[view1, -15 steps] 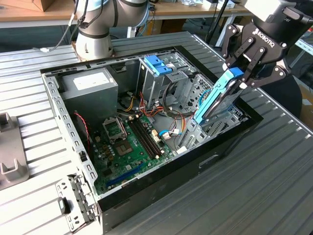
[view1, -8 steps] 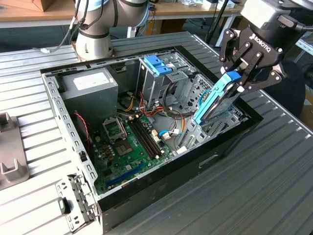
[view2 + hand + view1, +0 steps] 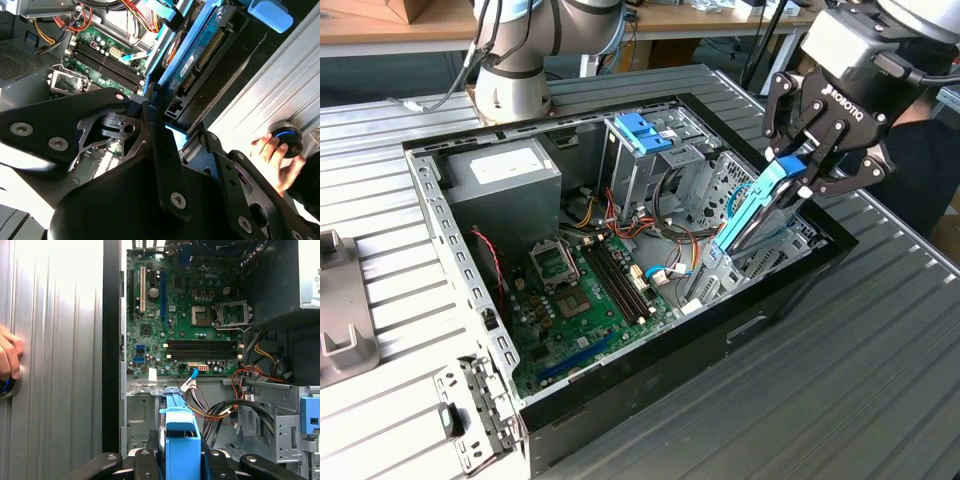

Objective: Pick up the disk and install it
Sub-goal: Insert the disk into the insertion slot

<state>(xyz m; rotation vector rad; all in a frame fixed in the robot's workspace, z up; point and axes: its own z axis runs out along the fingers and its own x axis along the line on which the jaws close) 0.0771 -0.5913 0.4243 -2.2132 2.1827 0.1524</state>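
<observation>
- Right now my end effector (image 3: 798,172) is clamped on the disk (image 3: 752,212), gripping its upper end in the exterior view.
- Held that way, the disk stands tilted, its lower end down inside the open computer case (image 3: 438,225), at the side of the case toward the exterior view's right, among the grey metal drive bays.
- In the second wrist view the disk (image 3: 192,55) shows its light blue carrier and the dark connector edge, with my black fingers (image 3: 155,127) closed at its near end.
- In the first wrist view the carrier's blue end sits between my fingers, the green motherboard (image 3: 185,315) beyond it.
- A blue latch (image 3: 642,132) sits atop the drive cage farther inside the case.
- A person's hand (image 3: 275,160) rests on a round blue-ringed button (image 3: 285,139) on the ribbed metal surface (image 3: 840,380) just beside the case.
</observation>
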